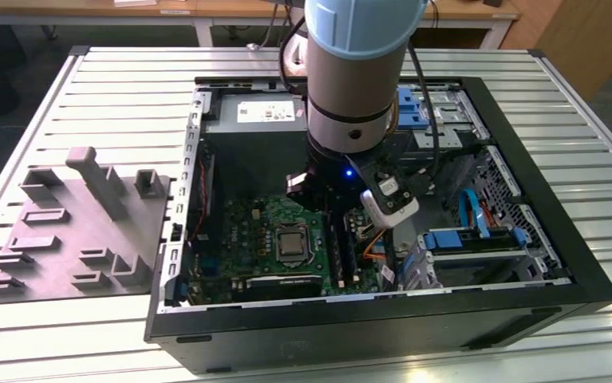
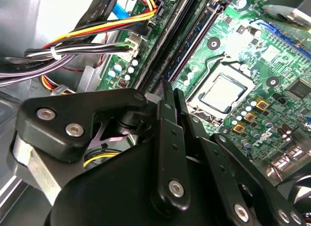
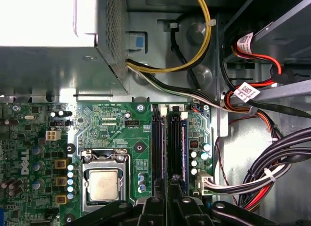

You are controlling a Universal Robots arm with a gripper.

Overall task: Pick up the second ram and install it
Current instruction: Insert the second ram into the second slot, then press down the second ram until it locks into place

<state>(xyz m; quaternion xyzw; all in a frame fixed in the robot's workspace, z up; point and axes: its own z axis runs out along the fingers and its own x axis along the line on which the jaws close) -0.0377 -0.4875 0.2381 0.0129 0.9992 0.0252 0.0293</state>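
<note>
One gripper [image 3: 167, 197], fingers pressed together, is positioned over two black memory slots [image 3: 159, 148]; one dark-blue second ram [image 3: 183, 148] is seated beside one processor [image 3: 103, 184].

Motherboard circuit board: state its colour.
Green, clearest in the first wrist view: the motherboard beneath the pincer.

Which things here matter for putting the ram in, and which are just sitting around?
Job: gripper, over the memory slots; dark-blue stick in one slot.
Just there: grey moulded tray; processor; power-supply box; cable bundle; blue drive caddy.
</note>
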